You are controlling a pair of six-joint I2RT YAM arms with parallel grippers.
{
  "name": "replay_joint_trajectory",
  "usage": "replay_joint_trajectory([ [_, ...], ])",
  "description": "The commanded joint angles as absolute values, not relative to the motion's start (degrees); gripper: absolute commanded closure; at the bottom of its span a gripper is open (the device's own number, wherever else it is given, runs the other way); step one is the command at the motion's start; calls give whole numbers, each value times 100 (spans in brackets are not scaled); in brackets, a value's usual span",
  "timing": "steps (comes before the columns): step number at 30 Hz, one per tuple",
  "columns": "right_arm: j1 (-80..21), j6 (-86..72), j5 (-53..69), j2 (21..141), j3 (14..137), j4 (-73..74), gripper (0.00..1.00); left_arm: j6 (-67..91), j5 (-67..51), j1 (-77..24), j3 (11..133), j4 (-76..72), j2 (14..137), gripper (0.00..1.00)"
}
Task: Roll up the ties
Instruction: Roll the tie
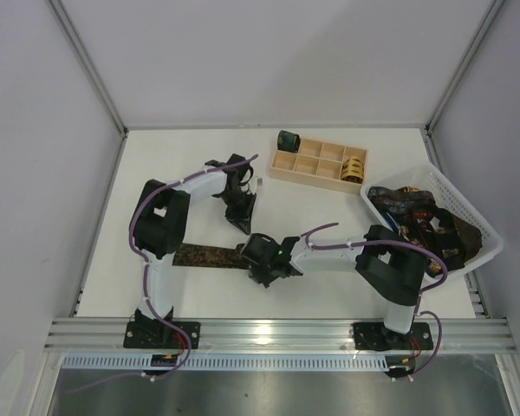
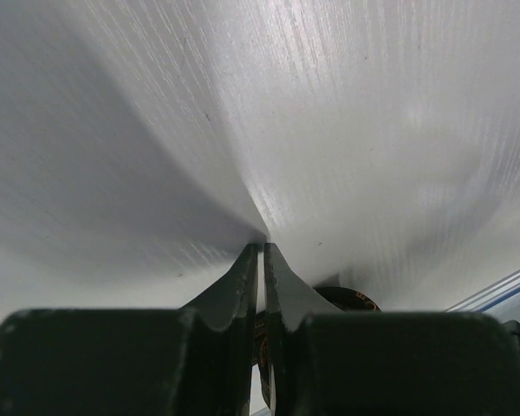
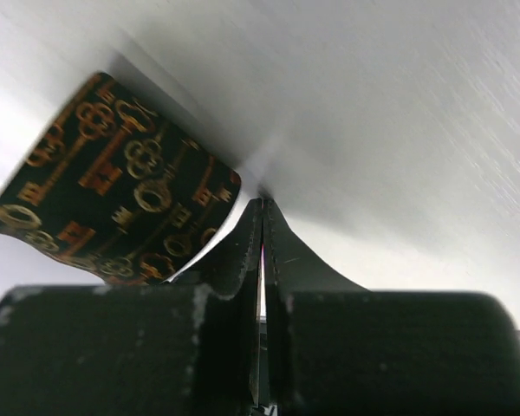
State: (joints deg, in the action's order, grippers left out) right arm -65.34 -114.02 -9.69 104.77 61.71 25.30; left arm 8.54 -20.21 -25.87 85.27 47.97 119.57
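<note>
- The tie [image 1: 204, 255] lies on the tabletop [image 1: 329, 217], its right end curled into a roll and the rest flat, its long axis running left to right in front of the arm bases.
- The right pincer [image 3: 262, 206] is closed at the tie's right end. Patterned fabric lies against one finger (whether any is pinched cannot be told).
- The left pincer [image 2: 262, 247] has its jaws nearly together with nothing seen between. It points down just beyond that same end.
- The right arm is nearer, so rolling would likely run leftward along the axis.
</note>
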Motion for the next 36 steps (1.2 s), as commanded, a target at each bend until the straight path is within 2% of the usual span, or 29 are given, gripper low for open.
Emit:
replay_joint_trajectory([
  [1, -6399, -14431, -1336, 10521, 5907, 2883, 100, 791, -2039, -2602, 8429, 4702, 11751, 88],
  [20, -6064, -14336, -1327, 10283, 5528, 2742, 100, 756, -2161, -2628, 8376, 4632, 11760, 88],
  [27, -6495, -14546, -1160, 10143, 5493, 3006, 100, 721, -2390, -2716, 8341, 4544, 11777, 90],
  [36, -6478, -14713, -1186, 10326, 5423, 2673, 100, 712, -2197, -2935, 7990, 4526, 11558, 94],
])
